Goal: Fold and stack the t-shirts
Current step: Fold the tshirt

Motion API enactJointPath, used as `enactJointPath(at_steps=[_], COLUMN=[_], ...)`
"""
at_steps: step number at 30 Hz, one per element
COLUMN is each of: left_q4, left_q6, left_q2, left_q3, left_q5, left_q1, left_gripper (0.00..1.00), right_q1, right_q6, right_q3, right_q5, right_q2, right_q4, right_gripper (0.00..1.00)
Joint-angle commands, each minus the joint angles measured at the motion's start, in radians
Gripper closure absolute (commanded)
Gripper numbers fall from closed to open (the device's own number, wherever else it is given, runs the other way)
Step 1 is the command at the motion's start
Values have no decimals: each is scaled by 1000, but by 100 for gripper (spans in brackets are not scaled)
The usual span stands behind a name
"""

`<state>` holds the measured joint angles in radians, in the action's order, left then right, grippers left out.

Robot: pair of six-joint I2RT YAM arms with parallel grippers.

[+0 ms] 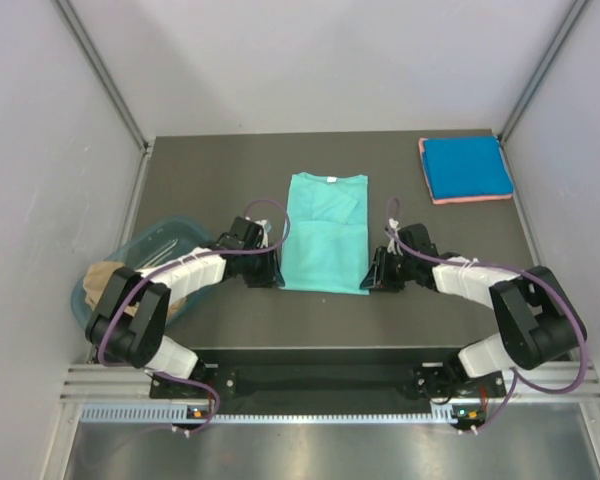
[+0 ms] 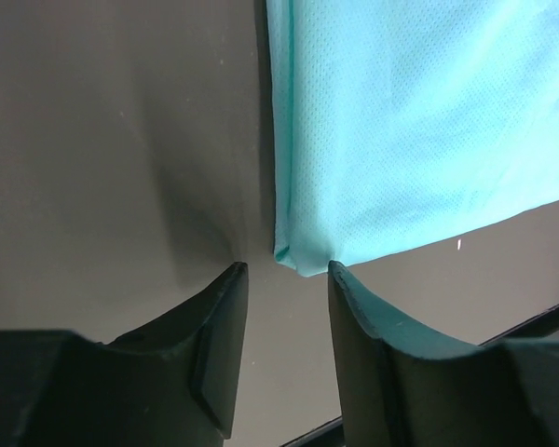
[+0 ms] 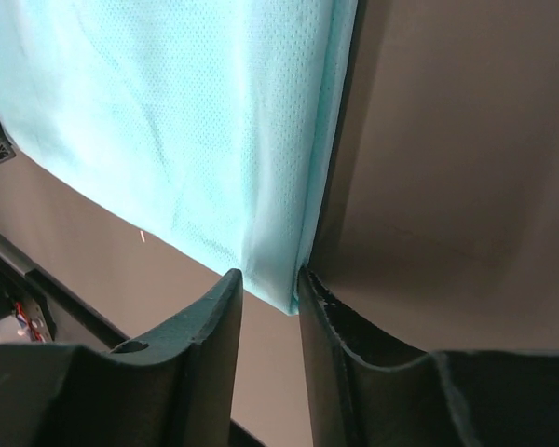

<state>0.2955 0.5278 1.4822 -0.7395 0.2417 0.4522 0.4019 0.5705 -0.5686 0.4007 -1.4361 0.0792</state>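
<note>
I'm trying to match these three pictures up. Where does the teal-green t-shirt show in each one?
Top external: the teal-green t-shirt lies flat in the middle of the dark table.
Left wrist: it fills the upper right, with one near corner reaching the left gripper.
Right wrist: it fills the upper left, with its other near corner at the right gripper.
Shared landmark: the dark table bordering the shirt's near hem.
</note>
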Motion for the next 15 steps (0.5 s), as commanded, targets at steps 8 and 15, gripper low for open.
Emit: enactJointPath(at_steps=[8, 15], left_q4=[-27, 83], left_q6=[-11, 73], left_q2=[24, -40], left_q3=[0, 9], left_q5=[45, 21], left_q1=[-4, 17], left_gripper=[91, 100], right_q1=[25, 23], right_q6=[-21, -32], right_q3=[33, 64], right_q5=[-48, -83], right_q2=[-41, -8], right_q4=[4, 50], right_gripper=[93, 100])
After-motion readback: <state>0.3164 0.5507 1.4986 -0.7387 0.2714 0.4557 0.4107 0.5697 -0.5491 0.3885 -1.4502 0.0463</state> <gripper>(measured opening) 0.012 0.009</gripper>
